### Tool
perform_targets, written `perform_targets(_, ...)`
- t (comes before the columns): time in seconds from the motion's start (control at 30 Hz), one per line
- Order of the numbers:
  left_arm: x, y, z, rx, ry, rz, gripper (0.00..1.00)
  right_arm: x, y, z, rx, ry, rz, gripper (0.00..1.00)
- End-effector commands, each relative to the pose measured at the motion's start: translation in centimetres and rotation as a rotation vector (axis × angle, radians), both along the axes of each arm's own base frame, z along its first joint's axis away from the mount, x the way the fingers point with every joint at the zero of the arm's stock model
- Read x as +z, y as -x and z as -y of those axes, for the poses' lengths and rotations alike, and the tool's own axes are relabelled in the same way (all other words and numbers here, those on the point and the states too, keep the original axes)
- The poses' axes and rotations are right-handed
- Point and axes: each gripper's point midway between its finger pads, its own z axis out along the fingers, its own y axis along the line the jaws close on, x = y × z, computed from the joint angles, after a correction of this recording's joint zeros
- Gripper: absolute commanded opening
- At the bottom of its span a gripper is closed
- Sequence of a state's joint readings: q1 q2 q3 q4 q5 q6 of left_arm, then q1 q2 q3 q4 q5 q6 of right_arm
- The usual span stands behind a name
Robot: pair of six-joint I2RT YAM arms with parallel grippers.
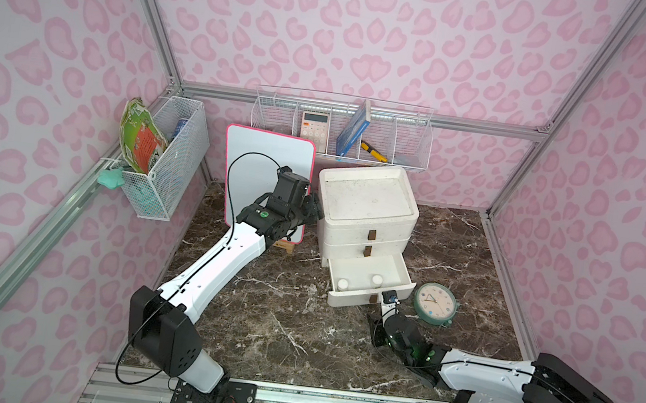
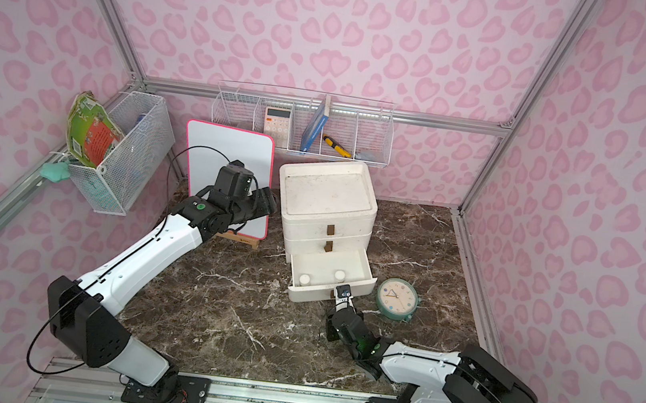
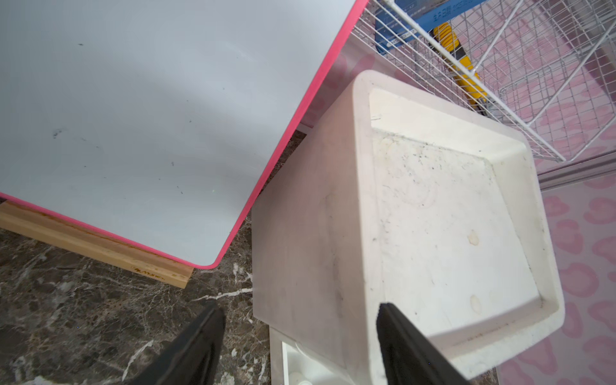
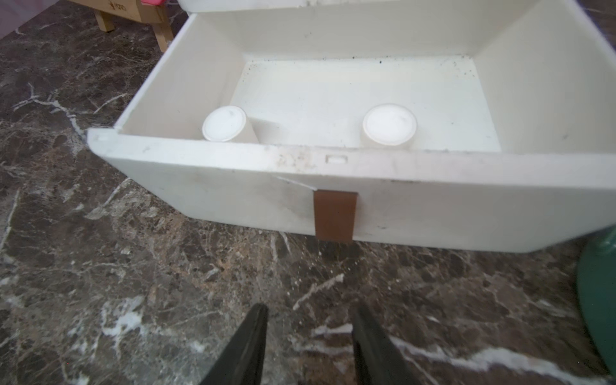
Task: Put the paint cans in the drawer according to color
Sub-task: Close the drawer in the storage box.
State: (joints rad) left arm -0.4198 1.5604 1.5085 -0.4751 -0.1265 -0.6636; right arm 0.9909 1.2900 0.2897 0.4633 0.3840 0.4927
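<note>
The bench (image 1: pixel 256 320) shows no loose jar anywhere around the chest (image 1: pixel 367 199), so the sorting looks close to finished. The chest's two upper drawers are shut. Its bottom drawer (image 1: pixel 359 298) is pulled out at the chest's front, and closing it seems to be the main step left. The left tool (image 3: pixel 298 308) hangs at the chest's top edge, on the side facing the whiteboard (image 1: pixel 265 178), with its jaws wide and nothing in them. The right tool (image 4: pixel 310 308) sits low in front of the chest, a little short of the open drawer, jaws moderately apart and empty. Two white-lidded jars (image 4: pixel 224 123) (image 4: pixel 389 124) stand inside the bottom drawer against its front wall, well apart from each other. The brown pull tab (image 4: pixel 335 216) on that wall lines up with the right tool, which suits a push or a pinch. No green or pink jar is visible. They are probably in the shut upper drawers, but that cannot be checked, nor whether each colour has its own drawer. The drawer's front wall hides the lower part of both white jars. In both top views the left arm's fingers show beyond its wrist.
</note>
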Motion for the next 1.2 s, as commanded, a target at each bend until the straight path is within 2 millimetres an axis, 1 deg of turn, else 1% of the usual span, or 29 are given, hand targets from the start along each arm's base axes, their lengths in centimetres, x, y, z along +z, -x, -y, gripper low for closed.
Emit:
perform_targets(0.0, 0.6, -0.6, 1.1, -0.051, 0.017, 0.026, 0.77, 2.0, -1.1, -1.4, 0.016, -0.059, 0.083, 0.45)
perform_targets(0.1, 1.4, -1.4, 1.5, -0.053, 0.035, 0.068, 0.79, 1.6, -1.5, -1.6, 0.024, -0.057, 0.072, 0.44)
perform_targets(0.17, 1.5, -2.2, 1.8, -0.052, 0.039, 0.082, 0.81, 1.5, -1.8, -1.7, 0.027, -0.055, 0.075, 0.44)
perform_targets(0.23, 1.4, -3.2, 2.3, -0.057, 0.034, 0.085, 0.81, 1.5, -2.2, -1.8, 0.028, -0.051, 0.075, 0.44)
perform_targets(0.4, 0.0, -5.5, 3.7, -0.082, 0.012, 0.037, 0.71, 1.2, -2.8, -1.6, 0.013, -0.036, 0.079, 0.43)
perform_targets(0.47, -0.9, -5.9, 4.0, -0.082, 0.0, 0.008, 0.64, 1.3, -3.2, -1.7, 0.011, -0.025, 0.093, 0.43)
perform_targets(0.57, -2.1, -6.1, 4.5, -0.086, -0.005, -0.024, 0.52, 1.6, -4.2, -1.9, 0.011, -0.002, 0.122, 0.43)
perform_targets(0.63, -2.3, -6.0, 5.1, -0.093, -0.005, -0.029, 0.47, 2.0, -4.9, -2.1, 0.011, 0.0, 0.146, 0.43)
perform_targets(0.73, -2.9, -5.9, 5.8, -0.095, -0.002, -0.042, 0.41, 2.8, -6.1, -2.4, 0.013, -0.017, 0.18, 0.43)
perform_targets(0.83, -4.0, -5.8, 6.3, -0.094, 0.012, -0.071, 0.35, 3.5, -7.4, -3.0, 0.035, -0.058, 0.207, 0.43)
perform_targets(0.9, -4.5, -5.6, 6.7, -0.092, 0.022, -0.085, 0.33, 3.9, -8.4, -3.2, 0.031, -0.074, 0.221, 0.43)
perform_targets(1.03, -5.0, -5.3, 7.5, -0.093, 0.038, -0.099, 0.32, 4.7, -10.2, -4.1, 0.036, -0.129, 0.245, 0.43)
perform_targets(1.17, -5.3, -5.2, 7.6, -0.071, 0.065, -0.107, 0.31, 4.7, -12.1, -5.2, 0.025, -0.163, 0.26, 0.43)
